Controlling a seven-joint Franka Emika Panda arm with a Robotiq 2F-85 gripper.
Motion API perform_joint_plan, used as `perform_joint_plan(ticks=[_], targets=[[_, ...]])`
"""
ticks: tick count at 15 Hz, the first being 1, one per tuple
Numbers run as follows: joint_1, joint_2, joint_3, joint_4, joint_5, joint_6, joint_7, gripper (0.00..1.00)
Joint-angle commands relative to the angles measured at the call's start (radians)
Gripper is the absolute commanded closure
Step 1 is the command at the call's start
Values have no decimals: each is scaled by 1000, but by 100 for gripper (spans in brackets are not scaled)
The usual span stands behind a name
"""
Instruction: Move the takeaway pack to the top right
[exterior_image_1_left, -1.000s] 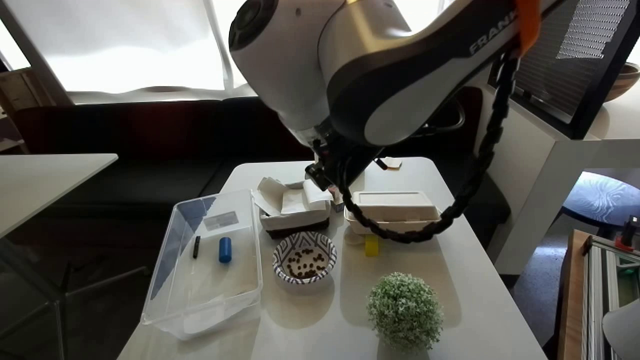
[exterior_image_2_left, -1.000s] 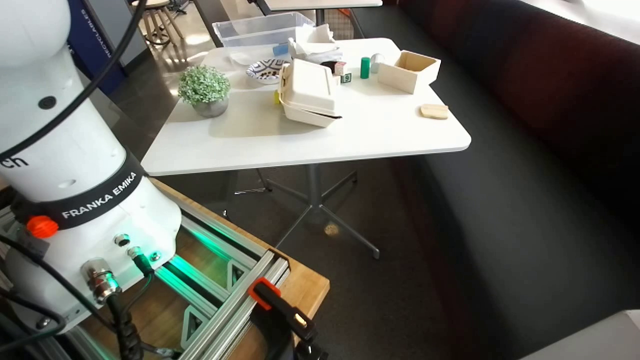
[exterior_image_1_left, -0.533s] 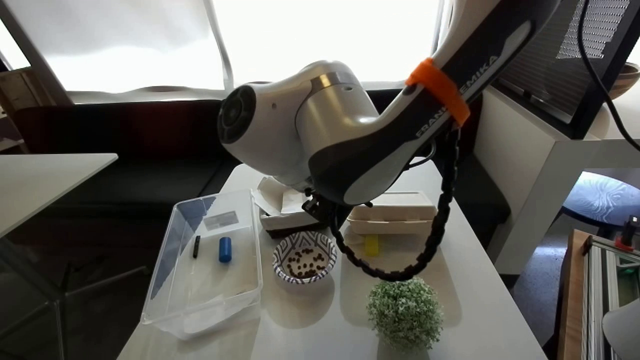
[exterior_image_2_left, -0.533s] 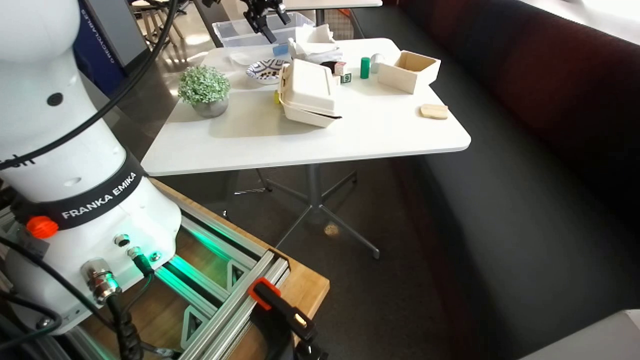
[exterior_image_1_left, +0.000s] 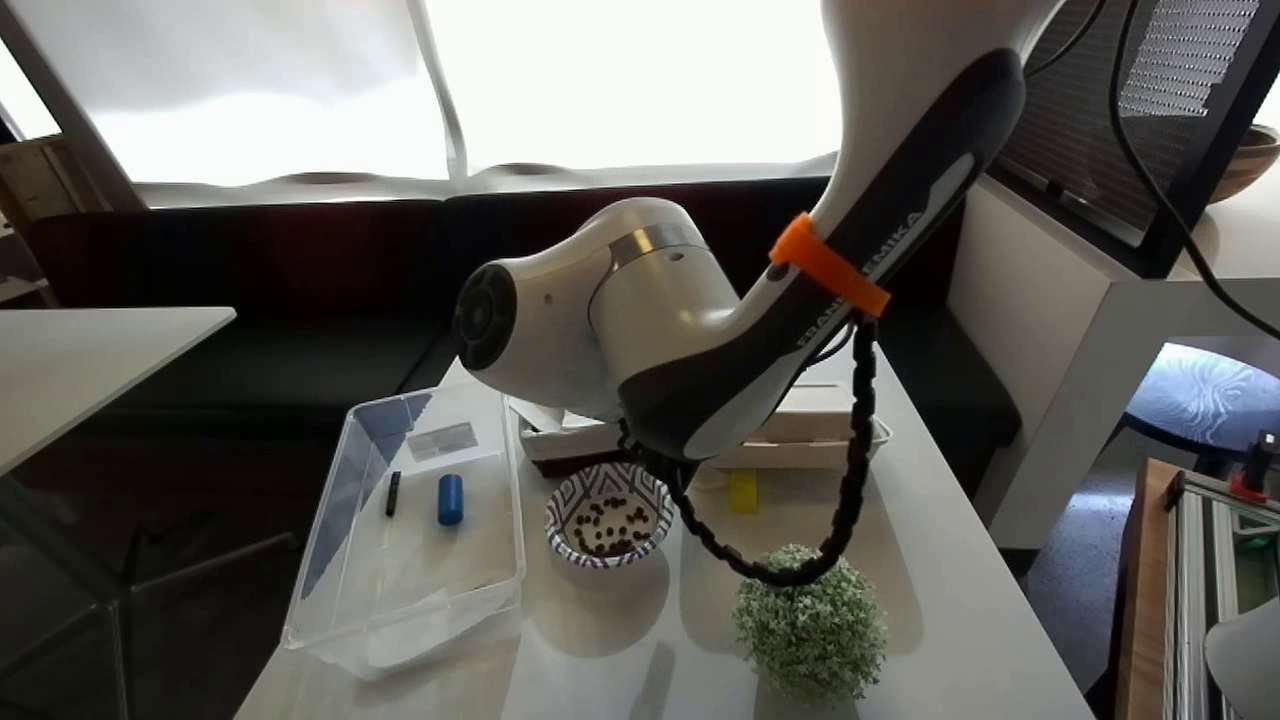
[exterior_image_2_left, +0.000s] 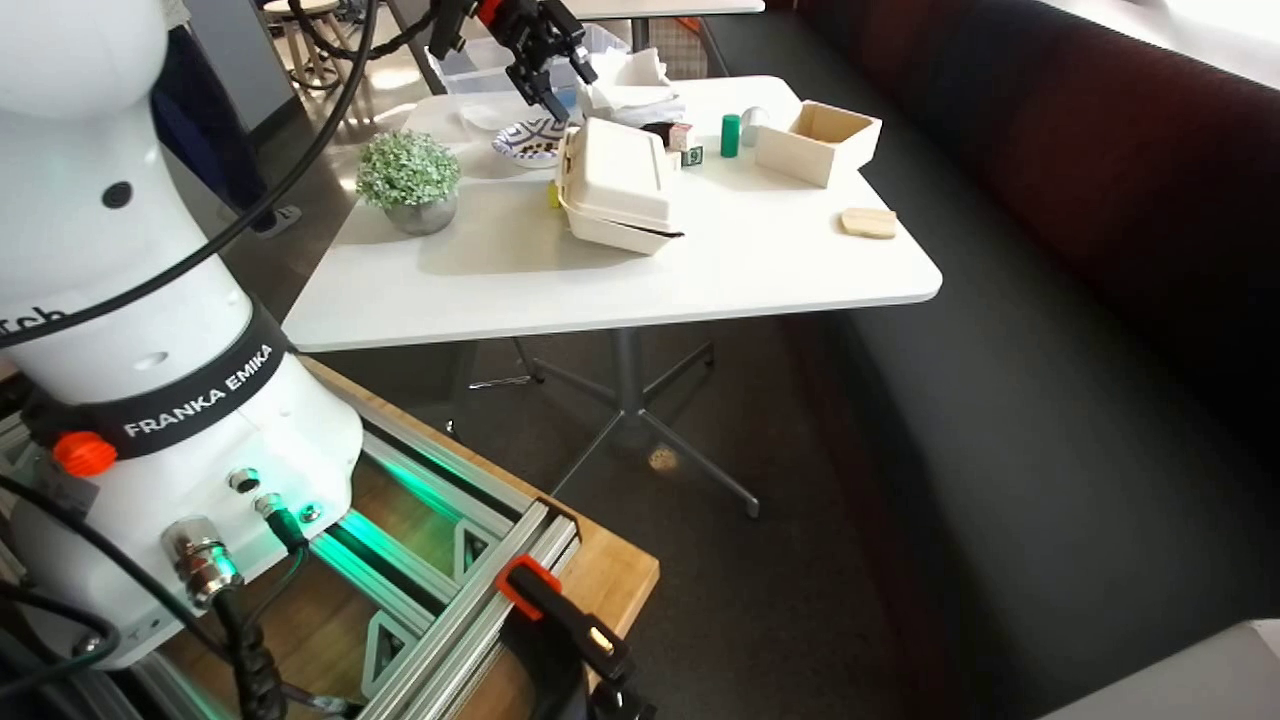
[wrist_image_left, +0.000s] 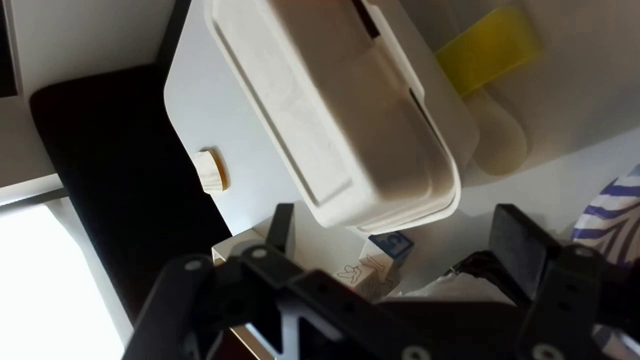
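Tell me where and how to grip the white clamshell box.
Probably the short end of the white clamshell box, the one facing the open gripper in the wrist view. Come down from the patterned bowl side and close across the narrow width, low enough to catch lid and base together: dark gaps show along the seam. Whether the gripper spans it, I can't tell.

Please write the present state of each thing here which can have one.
Gripper: open, holding nothing
Takeaway pack: nearly closed, gap showing
Patterned bowl: uncovered, brown pieces inside
Clear bin: open-topped, blue cylinder inside
Wooden box: open-topped
Green cylinder: standing
Potted plant: upright
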Motion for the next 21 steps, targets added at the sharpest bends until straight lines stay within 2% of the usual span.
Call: perform_joint_plan(ticks=[1,13,14,15,16,21], targets=[[27,47,-20,29,-30,-28,2,0],[43,105,-37,31,-43,-49,4,0],[43,112,-39,34,-40,-52,10,0],[37,121,-32,49,11,-85,-3,0],[27,89,-31,14,-14,-32,-2,0],[28,104,-31,27,-9,-58,-2,0]])
